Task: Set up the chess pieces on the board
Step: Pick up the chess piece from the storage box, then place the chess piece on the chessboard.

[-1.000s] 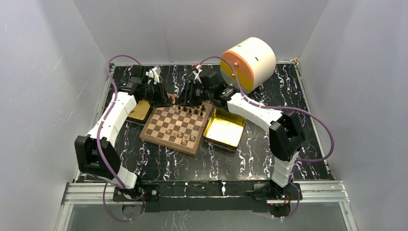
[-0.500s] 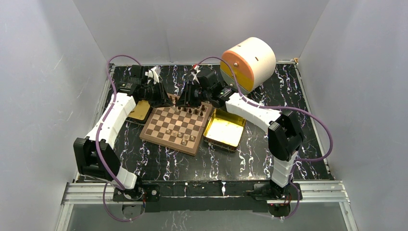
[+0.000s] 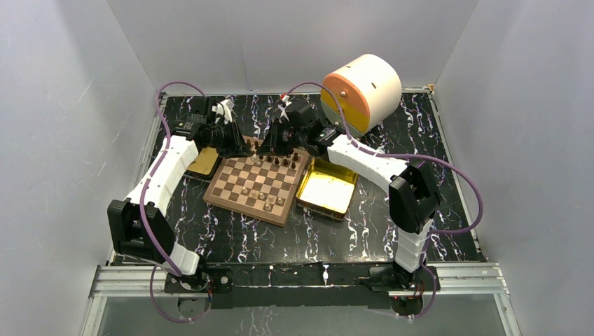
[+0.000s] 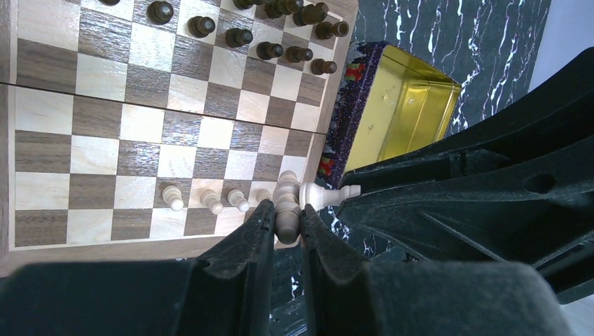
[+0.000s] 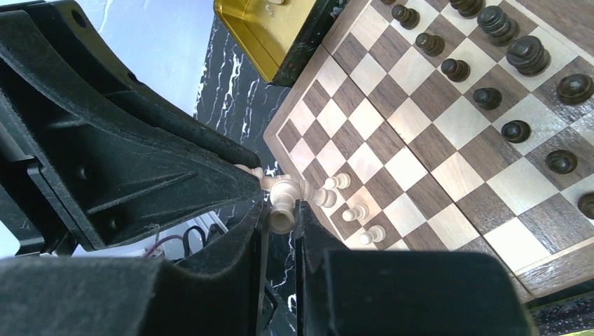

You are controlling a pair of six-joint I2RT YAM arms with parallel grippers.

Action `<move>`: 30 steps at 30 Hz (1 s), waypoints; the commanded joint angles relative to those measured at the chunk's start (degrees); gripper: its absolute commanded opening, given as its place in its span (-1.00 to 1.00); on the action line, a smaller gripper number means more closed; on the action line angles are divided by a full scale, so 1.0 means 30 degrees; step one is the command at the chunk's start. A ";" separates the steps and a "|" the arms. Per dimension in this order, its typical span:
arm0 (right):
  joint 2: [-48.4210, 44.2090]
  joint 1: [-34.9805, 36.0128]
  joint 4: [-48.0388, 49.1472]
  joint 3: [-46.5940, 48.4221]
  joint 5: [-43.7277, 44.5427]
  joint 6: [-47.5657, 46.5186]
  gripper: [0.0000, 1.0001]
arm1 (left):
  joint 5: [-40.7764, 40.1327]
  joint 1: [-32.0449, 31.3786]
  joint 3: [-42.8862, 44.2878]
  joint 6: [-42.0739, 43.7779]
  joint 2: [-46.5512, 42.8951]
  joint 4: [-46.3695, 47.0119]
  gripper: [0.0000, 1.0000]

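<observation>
The board (image 3: pixel 242 175) lies mid-table. Dark chess pieces (image 3: pixel 280 161) stand along its far side and pale pawns (image 3: pixel 263 199) nearer. My left gripper (image 3: pixel 245 149) and right gripper (image 3: pixel 264 148) meet tip to tip above the board's far left corner. In the left wrist view my left gripper (image 4: pixel 286 210) is shut on a pale piece (image 4: pixel 286 224). A second pale piece (image 4: pixel 322 194) lies crosswise against it, its other end in the right gripper. In the right wrist view my right gripper (image 5: pixel 281 210) is shut on a pale piece (image 5: pixel 280 218).
One gold tray (image 3: pixel 326 187) sits against the board's right side, another (image 3: pixel 203 161) at its left under the left arm. A large white and orange drum (image 3: pixel 361 91) stands at the back right. Grey walls enclose the table.
My right gripper has closed on its pale piece. The left gripper has hardly moved. The pieces on the board stay put.
</observation>
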 commanded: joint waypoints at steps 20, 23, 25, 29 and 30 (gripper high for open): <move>-0.3064 0.3709 -0.6809 -0.1167 0.7284 -0.4985 -0.60 | -0.5684 -0.0090 0.0193 0.1390 -0.0813 -0.1122 -0.79; -0.2949 0.4767 -0.7739 -0.1458 0.8466 -0.5030 -0.60 | -0.6133 -0.0091 0.0255 0.1454 -0.0813 -0.1272 -0.80; -0.2760 0.5145 -0.8187 -0.1616 0.8884 -0.4998 -0.59 | -0.6447 -0.0089 0.0273 0.1485 -0.0840 -0.1336 -0.80; -0.2285 0.5480 -0.8732 -0.1775 0.9336 -0.4868 -0.60 | -0.6854 -0.0090 0.0336 0.1511 -0.0857 -0.1427 -0.80; -0.2219 0.5517 -0.8763 -0.1807 0.9423 -0.4803 -0.60 | -0.6962 -0.0090 0.0316 0.1514 -0.0869 -0.1433 -0.80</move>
